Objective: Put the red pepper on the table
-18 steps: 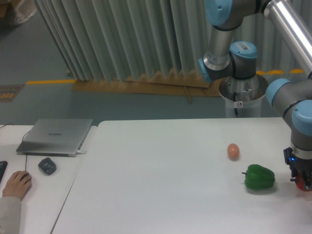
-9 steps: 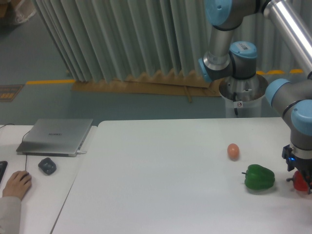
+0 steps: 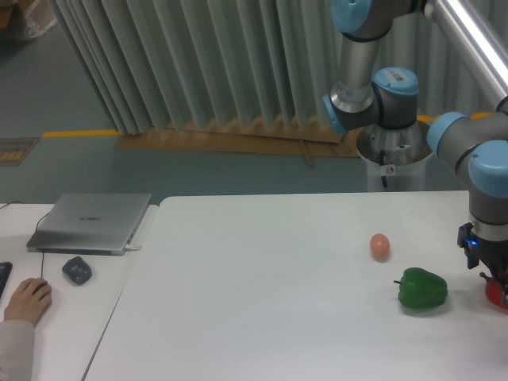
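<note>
At the far right edge of the bench (image 3: 262, 317), my end effector (image 3: 494, 279) hangs low over the white top with the red pepper (image 3: 496, 294) below its tip, just right of the green pepper (image 3: 422, 289). I judge the placing nearly done: the pepper rests on the surface. My fingers have let go. Only the rest of the retreat remains.

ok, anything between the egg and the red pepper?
Yes, in the fixed camera view the green pepper sits between the egg and the red pepper.
</note>
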